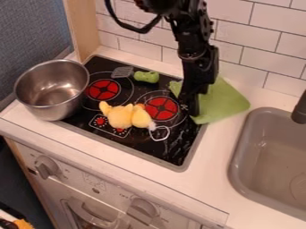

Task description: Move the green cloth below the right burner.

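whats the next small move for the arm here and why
Probably to secure a grip on the green cloth near its left side, since the gripper is right there and the cloth lies mostly to the right of the right burner, not below it.

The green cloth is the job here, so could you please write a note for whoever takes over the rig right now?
Pincer: at the left edge of the green cloth, beside the right burner; whether it grips the cloth is unclear.
Cloth: right of that burner, across the edge of the stove and the counter.
Done: not yet below the burner.
Left: bring it there.
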